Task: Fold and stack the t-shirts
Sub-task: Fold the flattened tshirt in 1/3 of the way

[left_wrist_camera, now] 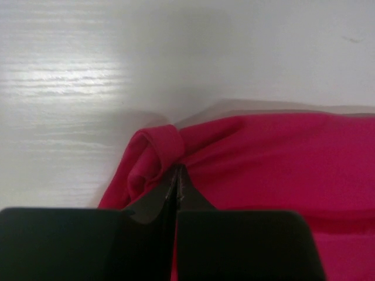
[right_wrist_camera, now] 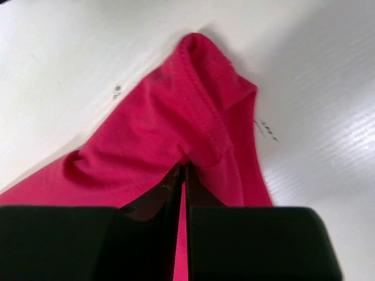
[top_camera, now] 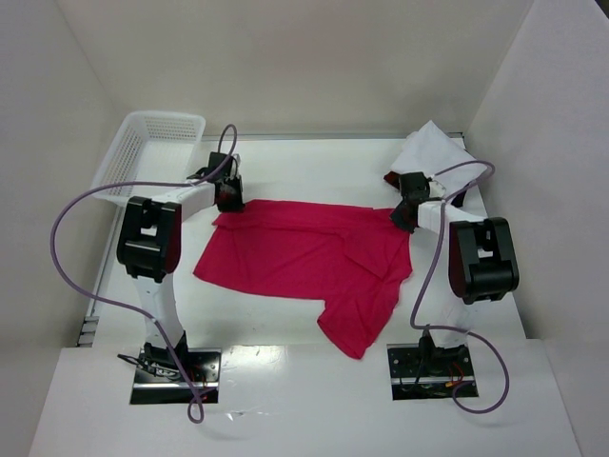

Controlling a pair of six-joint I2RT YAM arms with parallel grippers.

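**Grip on both far corners of red shirt (top_camera: pixel 304 257)**

Room first: the red shirt lies spread flat in the middle of the table (top_camera: pixel 314 167), and its lower part reaches toward the near edge between the two arm bases. Beyond its far edge I see bare table up to the back wall. Walls close the left, right and far sides.

The left gripper (left_wrist_camera: pixel 176 175) is closed tight on the far-left corner; the cloth rolls up into a small fold just in front of the fingertips. The right gripper (right_wrist_camera: pixel 184 170) is closed on the far-right corner, at a stitched hem, with only a thin slit between the jaws.

A basket (top_camera: pixel 143 143) stands in the far-left corner, near the left arm. A white shirt (top_camera: pixel 433 152) lies crumpled in the far-right corner, just behind the right gripper, apart from the red one.
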